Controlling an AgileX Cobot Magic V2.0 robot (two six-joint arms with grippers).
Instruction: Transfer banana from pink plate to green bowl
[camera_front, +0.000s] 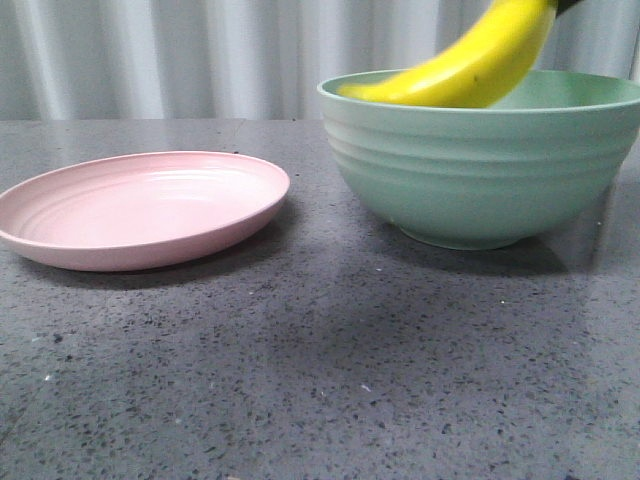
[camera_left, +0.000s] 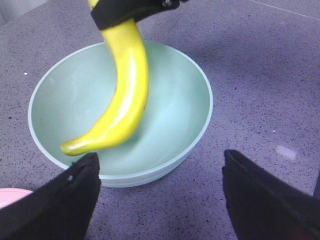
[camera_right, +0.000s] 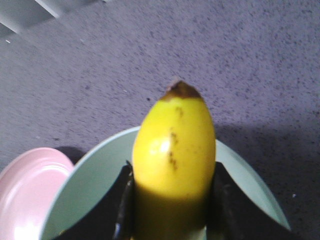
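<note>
One right gripper (camera_right: 172, 220) clamps banana (camera_front: 470, 65) over green bowl (camera_front: 480, 170); left gripper (camera_left: 160, 195) spread

Banana (camera_front: 470, 65) hangs over green bowl (camera_front: 480, 160); pink plate (camera_front: 140, 208) lies bare.

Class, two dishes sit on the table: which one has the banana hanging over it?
The green bowl, deep and ridged; the banana hangs over it in the right gripper. The pink plate lies shallow and bare.

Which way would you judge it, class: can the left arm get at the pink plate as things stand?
Probably yes. The left gripper is open and empty beside the bowl, and the plate lies bare with nothing on it.
</note>
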